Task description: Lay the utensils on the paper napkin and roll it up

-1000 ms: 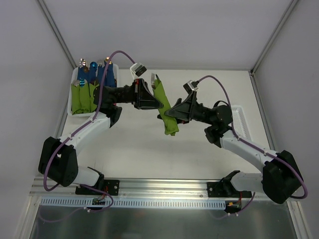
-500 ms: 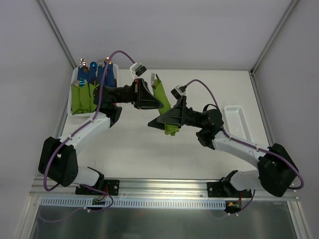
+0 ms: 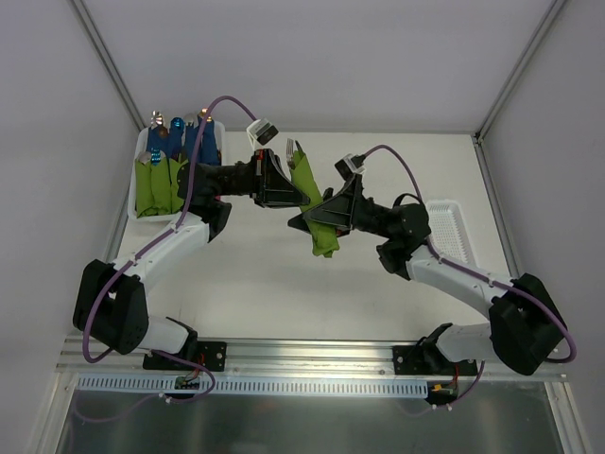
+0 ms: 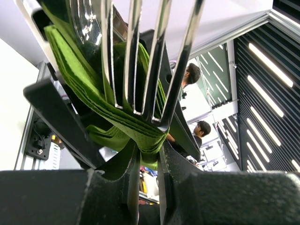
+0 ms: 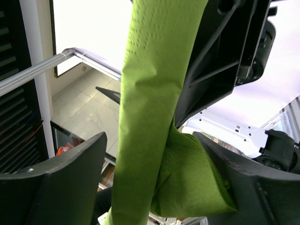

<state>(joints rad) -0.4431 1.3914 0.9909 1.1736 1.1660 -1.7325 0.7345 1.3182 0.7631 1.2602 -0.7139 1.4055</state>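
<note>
Green roll pinched by one pincer, the other poised astride it

Left pincer (image 4: 149, 154) is clamped almost shut on the folded paper napkin (image 4: 123, 101), with the utensils (image 4: 140, 56) showing as fork tines past its fingers. Right pincer (image 5: 150, 140) stands wide, its jaws either side of the roll's lower part with a gap on at least one side. The bundle sits between the arms, seemingly lifted off the table (image 3: 265, 284), well apart from the bin (image 3: 133, 180) at far left. In my judgement the right jaws should close squarely across the roll below the left's grip, gently enough not to tear the paper or let the handles slide out.
</note>
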